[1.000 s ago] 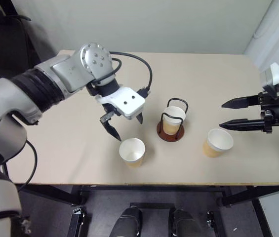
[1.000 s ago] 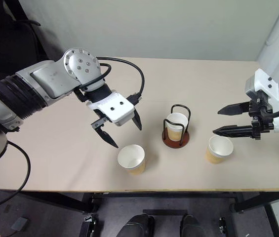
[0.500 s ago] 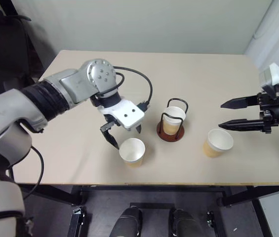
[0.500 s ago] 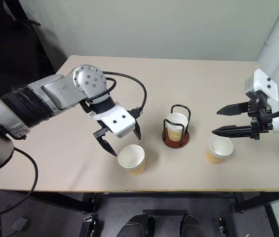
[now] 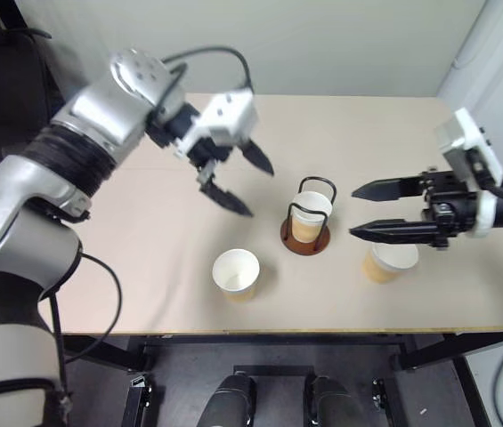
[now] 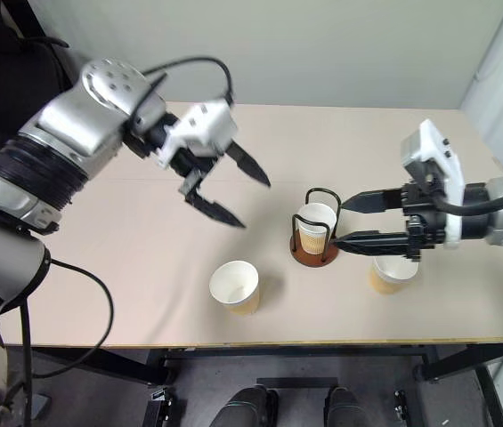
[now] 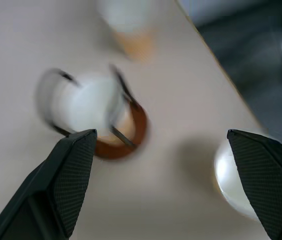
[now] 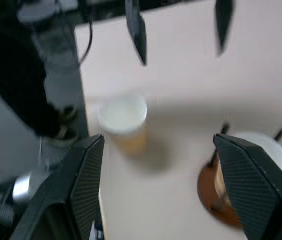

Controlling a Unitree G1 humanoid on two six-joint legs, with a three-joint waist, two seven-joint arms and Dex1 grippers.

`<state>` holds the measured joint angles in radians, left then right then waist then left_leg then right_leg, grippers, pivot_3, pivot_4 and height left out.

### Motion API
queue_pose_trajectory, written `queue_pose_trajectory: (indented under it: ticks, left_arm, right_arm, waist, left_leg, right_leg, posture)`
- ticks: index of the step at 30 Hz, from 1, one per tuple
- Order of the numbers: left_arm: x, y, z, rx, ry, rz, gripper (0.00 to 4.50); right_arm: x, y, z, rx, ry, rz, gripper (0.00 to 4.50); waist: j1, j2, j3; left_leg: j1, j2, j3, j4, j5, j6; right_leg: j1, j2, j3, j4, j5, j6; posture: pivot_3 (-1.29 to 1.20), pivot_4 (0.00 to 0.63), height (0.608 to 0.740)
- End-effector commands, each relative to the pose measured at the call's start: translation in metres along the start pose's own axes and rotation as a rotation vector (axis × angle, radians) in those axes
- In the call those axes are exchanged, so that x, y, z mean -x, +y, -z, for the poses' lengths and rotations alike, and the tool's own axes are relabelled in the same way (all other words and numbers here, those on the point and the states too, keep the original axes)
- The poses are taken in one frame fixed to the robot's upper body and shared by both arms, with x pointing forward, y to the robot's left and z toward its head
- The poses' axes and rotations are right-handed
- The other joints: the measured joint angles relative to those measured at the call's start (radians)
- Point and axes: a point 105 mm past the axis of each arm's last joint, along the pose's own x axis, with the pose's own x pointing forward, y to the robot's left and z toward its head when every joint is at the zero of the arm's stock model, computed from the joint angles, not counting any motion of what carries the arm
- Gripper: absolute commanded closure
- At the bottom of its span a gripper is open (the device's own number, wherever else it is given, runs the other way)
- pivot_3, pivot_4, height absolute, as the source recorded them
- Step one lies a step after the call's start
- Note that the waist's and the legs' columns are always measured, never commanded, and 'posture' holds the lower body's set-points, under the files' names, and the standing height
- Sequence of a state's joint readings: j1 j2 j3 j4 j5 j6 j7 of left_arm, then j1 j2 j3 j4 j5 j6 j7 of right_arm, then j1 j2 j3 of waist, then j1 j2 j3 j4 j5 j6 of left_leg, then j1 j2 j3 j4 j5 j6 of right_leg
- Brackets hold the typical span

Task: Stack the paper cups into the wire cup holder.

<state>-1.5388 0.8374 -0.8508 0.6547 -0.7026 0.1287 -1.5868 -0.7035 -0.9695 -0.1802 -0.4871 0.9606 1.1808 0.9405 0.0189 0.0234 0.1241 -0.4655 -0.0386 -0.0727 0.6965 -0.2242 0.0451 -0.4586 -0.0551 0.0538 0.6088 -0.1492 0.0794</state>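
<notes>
Out on the beige table [image 5: 144,240], the wire cup holder [image 5: 306,233] sits near the middle, its reddish-brown disc flat on the top and its black wire loops standing upright around one paper cup [image 5: 309,213] already seated inside. A second cup [image 5: 237,273] stands upright, well apart from the holder, toward the near edge on the robot's left. The third cup [image 5: 388,261] stands just right of the holder, close to it but not touching.

The left gripper [image 5: 249,182] hangs in the air above the table, to the left of the holder and beyond the near cup, its two black fingers spread wide with nothing between them. In the left wrist view the holder [image 7: 118,137] with its seated cup lies beyond the left-hand finger's tip, with bare tabletop in the gap — no contact with anything.

The right gripper [image 5: 364,212] reaches in level from the right, jaws parted and empty. Its lower finger [image 5: 393,231] crosses right over the third cup's rim in the head views, hiding part of it, and in the right eye view its tip points at the holder's wires; whether it touches either I cannot tell.

Beyond the table, a plain pale wall [image 5: 340,44]; below the near edge, a dark frame [image 5: 260,342] — nothing else on the tabletop.
</notes>
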Motion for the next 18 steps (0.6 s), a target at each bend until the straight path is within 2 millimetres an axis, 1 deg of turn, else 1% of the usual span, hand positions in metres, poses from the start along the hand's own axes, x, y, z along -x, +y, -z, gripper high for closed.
queue_pose_trajectory:
  ticks: [1,4,6,8,10,12,14,17,18]
  left_arm:
    - [0.019,-0.011,0.008,0.135,-0.082,-0.024,0.02]
    - [0.021,-0.035,0.026,0.245,-0.065,0.019,0.02]
    - [0.023,-0.059,0.04,0.318,-0.034,0.06,0.02]
    - [0.026,-0.08,0.053,0.354,0.009,0.086,0.02]
    - [0.031,-0.093,0.061,0.391,0.035,0.089,0.02]
    - [0.036,-0.099,0.066,0.413,0.044,0.077,0.02]
    - [0.039,-0.099,0.068,0.415,0.051,0.062,0.02]
    - [0.049,-0.092,0.069,0.402,0.055,0.009,0.02]
    - [0.053,-0.089,0.069,0.394,0.056,-0.012,0.02]
  right_arm:
    - [0.0,0.006,0.003,0.006,0.003,0.055,0.97]
    - [-0.005,0.01,0.007,-0.01,0.013,0.051,0.97]
    - [-0.008,0.012,0.008,-0.017,0.012,0.043,0.97]
    - [-0.011,0.012,0.01,-0.02,0.013,0.042,0.97]
    - [-0.015,0.011,0.014,-0.003,0.036,0.047,0.97]
    - [-0.018,0.011,0.02,0.01,0.066,0.047,0.97]
    - [-0.02,0.01,0.026,0.029,0.1,0.048,0.97]
    - [-0.026,0.011,0.048,0.139,0.235,0.028,0.97]
    - [-0.029,0.01,0.055,0.191,0.282,0.025,0.97]
  waist:
    - [0.001,0.0,0.0]
    - [-0.003,0.001,0.0]
    - [-0.004,-0.001,-0.001]
    - [-0.006,-0.001,-0.001]
    - [-0.006,-0.001,-0.001]
    - [0.0,-0.001,-0.001]
    - [0.005,-0.001,-0.001]
    - [0.008,-0.001,-0.001]
    - [0.007,-0.001,-0.001]
  left_leg:
    - [0.001,0.0,0.0,-0.001,0.001,-0.002]
    - [0.004,0.0,0.0,-0.002,0.0,-0.004]
    - [0.004,0.0,0.001,-0.003,0.001,-0.007]
    - [0.004,0.001,0.0,-0.003,0.0,-0.009]
    - [0.005,0.001,0.0,-0.004,-0.001,-0.009]
    - [0.006,0.001,-0.001,-0.004,-0.001,-0.01]
    - [0.007,0.001,-0.003,-0.004,-0.002,-0.009]
    - [0.007,0.0,-0.003,-0.005,-0.005,-0.004]
    - [0.007,0.0,-0.003,-0.005,-0.007,-0.006]
  right_leg:
    - [0.001,-0.001,0.0,0.0,-0.001,0.0]
    - [0.001,-0.001,0.001,0.0,-0.002,0.0]
    - [0.001,0.0,0.001,0.0,-0.004,-0.001]
    - [0.001,0.0,0.002,0.0,-0.005,-0.001]
    - [0.001,0.001,0.001,0.0,-0.007,-0.002]
    - [0.002,0.002,0.0,0.001,-0.008,-0.004]
    - [0.003,0.001,0.0,0.002,-0.009,-0.005]
    - [0.003,0.001,0.0,0.002,-0.008,-0.007]
    - [0.003,0.001,0.0,0.002,-0.007,-0.008]
  posture:
    - [0.0,0.15,0.74]
    - [0.0,0.15,0.74]
    - [0.0,0.15,0.74]
    - [0.0,0.15,0.74]
    - [0.0,0.15,0.74]
    - [0.0,0.15,0.74]
    - [0.0,0.15,0.74]
    - [0.0,0.15,0.74]
    - [0.0,0.15,0.74]
